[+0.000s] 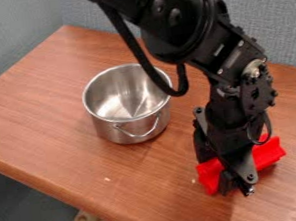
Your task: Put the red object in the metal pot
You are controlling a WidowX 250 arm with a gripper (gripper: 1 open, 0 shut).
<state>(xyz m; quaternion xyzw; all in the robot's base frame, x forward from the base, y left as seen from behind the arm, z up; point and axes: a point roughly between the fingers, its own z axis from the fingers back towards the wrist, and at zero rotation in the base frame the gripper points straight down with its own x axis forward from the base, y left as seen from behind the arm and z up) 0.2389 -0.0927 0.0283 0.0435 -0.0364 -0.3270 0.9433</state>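
Observation:
The red object (266,152) lies on the wooden table at the lower right, a bright red block partly hidden by the black arm. My gripper (235,180) points straight down over the block's middle, its fingers shut on the red object low at the table surface. The metal pot (126,105) stands to the left of the gripper, round, shiny and upright, with nothing inside and a small handle facing the front. A gap of bare wood separates pot and block.
The wooden table (43,109) ends in a front edge at the lower left, well below the pot. A black cable (138,58) hangs from the arm over the pot's right rim. A grey wall rises behind.

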